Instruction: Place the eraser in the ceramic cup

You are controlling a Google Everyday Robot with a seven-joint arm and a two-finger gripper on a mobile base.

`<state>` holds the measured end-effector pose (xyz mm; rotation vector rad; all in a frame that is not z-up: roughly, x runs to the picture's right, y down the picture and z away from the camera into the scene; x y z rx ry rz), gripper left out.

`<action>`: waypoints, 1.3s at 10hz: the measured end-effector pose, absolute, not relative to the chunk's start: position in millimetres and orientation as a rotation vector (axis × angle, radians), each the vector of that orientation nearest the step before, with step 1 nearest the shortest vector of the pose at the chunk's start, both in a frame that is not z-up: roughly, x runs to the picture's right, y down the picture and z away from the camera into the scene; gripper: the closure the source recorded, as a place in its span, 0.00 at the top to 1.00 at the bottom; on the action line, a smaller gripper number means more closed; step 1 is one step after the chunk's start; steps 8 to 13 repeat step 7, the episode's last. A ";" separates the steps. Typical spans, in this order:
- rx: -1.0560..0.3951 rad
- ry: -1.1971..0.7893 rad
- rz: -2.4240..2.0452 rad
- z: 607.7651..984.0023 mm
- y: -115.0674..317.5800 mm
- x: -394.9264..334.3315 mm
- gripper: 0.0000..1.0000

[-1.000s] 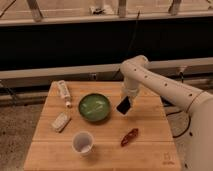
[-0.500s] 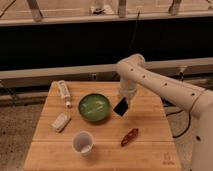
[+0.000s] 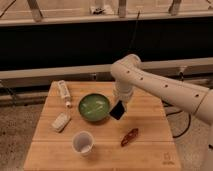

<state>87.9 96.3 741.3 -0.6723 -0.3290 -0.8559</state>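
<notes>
My tool [image 3: 120, 102] hangs just right of the green bowl [image 3: 94, 107], pinching the eraser [image 3: 118, 110], a small flat black block with rounded corners. It hangs tilted below the tool, above the wooden worktop [image 3: 150, 145], its long axis running roughly downward. The cup [image 3: 82, 142], white and round with its mouth facing up, stands near the front edge, down and to the left of the eraser, in front of the bowl's near rim. I judge the carry goes that way.

Pincer [image 3: 120, 103] holds the tilted black eraser [image 3: 118, 110]; white ceramic cup [image 3: 82, 142] stands upright.
</notes>
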 end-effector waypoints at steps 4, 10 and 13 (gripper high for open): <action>-0.654 -0.329 -0.919 716.7 101.8 59.4 0.00; -0.645 -0.332 -0.966 704.3 107.6 45.2 0.00; -0.645 -0.332 -0.966 704.3 107.6 45.2 0.00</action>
